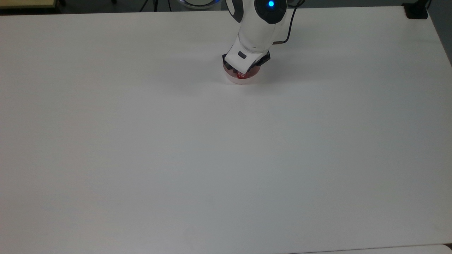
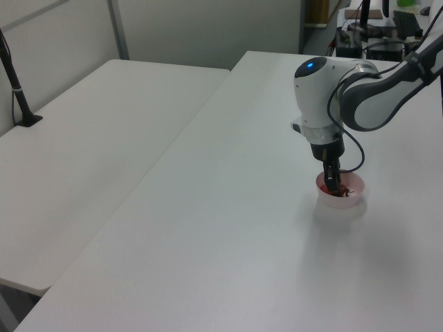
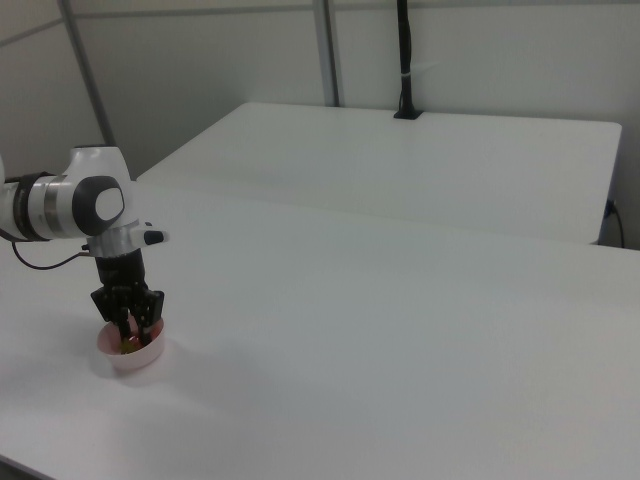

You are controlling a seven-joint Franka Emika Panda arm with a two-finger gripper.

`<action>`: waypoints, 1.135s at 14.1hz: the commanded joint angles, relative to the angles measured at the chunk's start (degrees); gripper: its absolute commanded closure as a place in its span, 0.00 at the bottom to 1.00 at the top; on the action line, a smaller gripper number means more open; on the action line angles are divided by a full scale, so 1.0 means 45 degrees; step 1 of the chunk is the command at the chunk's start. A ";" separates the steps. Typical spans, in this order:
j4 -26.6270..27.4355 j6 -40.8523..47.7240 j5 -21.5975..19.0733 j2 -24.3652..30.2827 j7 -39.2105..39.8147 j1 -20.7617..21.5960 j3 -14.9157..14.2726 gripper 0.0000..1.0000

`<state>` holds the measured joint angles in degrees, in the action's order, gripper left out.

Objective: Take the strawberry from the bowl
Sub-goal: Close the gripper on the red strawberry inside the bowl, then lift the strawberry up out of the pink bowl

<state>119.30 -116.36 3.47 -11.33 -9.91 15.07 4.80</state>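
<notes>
A small pale pink bowl (image 1: 244,81) stands on the white table (image 1: 226,158) at the far middle of the top view. Inside it lies the red strawberry (image 1: 241,75), mostly covered by the arm's hand. My gripper (image 1: 243,71) points straight down and reaches into the bowl over the strawberry. The left view has the gripper (image 2: 333,189) low inside the bowl (image 2: 350,201), with a bit of red beside it. From the right view, the gripper (image 3: 130,334) dips into the bowl (image 3: 131,362), and the strawberry (image 3: 128,346) shows just under it.
The white arm (image 1: 259,21) rises from the table's far edge, trailing a black cable (image 1: 286,33). A second white table (image 2: 90,152) stands beside this one, carrying a black post (image 2: 17,90). A black block (image 1: 416,10) sits at the top view's far right corner.
</notes>
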 commanded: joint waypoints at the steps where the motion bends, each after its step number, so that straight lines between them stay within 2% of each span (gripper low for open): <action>1: -0.0025 0.0503 -0.0048 0.0679 0.0714 -0.0185 -0.0032 0.72; 2: -0.0394 0.1164 -0.0184 0.0855 0.1045 -0.0225 -0.0051 0.72; 5: -0.3218 0.3390 -0.1899 0.0955 0.2392 -0.0555 -0.0304 0.72; 7: -0.4085 0.3184 -0.2079 0.0742 0.2513 -0.0596 -0.0520 0.72; 10: -0.4985 0.1257 -0.1964 -0.0213 0.3231 -0.0906 -0.0520 0.72; 13: -0.5513 0.0488 -0.1807 -0.1267 0.3919 -0.0928 -0.0559 0.71; 16: -0.6101 -0.0602 -0.0931 -0.3005 0.3803 -0.0772 -0.0559 0.68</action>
<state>95.61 -116.02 -3.47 -18.50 6.53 10.65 2.61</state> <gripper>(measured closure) 0.595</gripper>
